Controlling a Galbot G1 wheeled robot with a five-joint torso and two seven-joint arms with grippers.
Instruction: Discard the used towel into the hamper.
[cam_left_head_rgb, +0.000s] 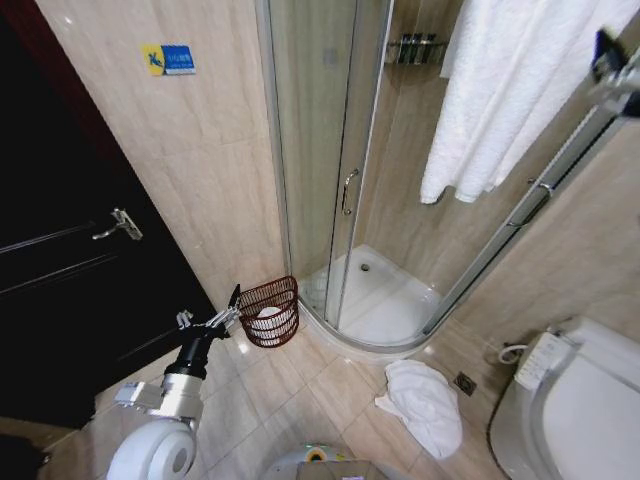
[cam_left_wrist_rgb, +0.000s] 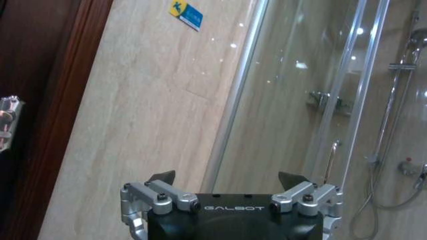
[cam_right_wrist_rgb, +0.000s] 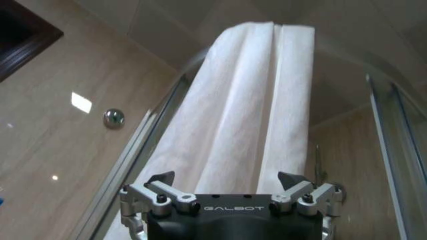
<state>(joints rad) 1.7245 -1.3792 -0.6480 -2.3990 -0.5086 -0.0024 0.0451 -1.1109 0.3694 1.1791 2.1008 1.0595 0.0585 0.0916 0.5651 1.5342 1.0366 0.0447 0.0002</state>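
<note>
The hamper (cam_left_head_rgb: 272, 328), a small dark reddish-brown wire basket with something white inside, stands on the floor by the shower's glass wall. My left gripper (cam_left_head_rgb: 212, 312) hovers just left of it, open and empty (cam_left_wrist_rgb: 227, 177). A large white towel (cam_left_head_rgb: 500, 90) hangs over the top of the shower door. Raised high beside it is my right gripper (cam_left_head_rgb: 607, 58), open with nothing between its fingers (cam_right_wrist_rgb: 227, 177), facing the hanging towel (cam_right_wrist_rgb: 247, 110). A second white towel (cam_left_head_rgb: 425, 400) lies crumpled on the tiles near the toilet.
A glass corner shower (cam_left_head_rgb: 340, 180) with a white tray (cam_left_head_rgb: 390, 300) fills the middle. To the left is a dark door (cam_left_head_rgb: 60, 250) with a lever handle. At lower right sits a white toilet (cam_left_head_rgb: 580, 400). Bare floor tiles lie between hamper and crumpled towel.
</note>
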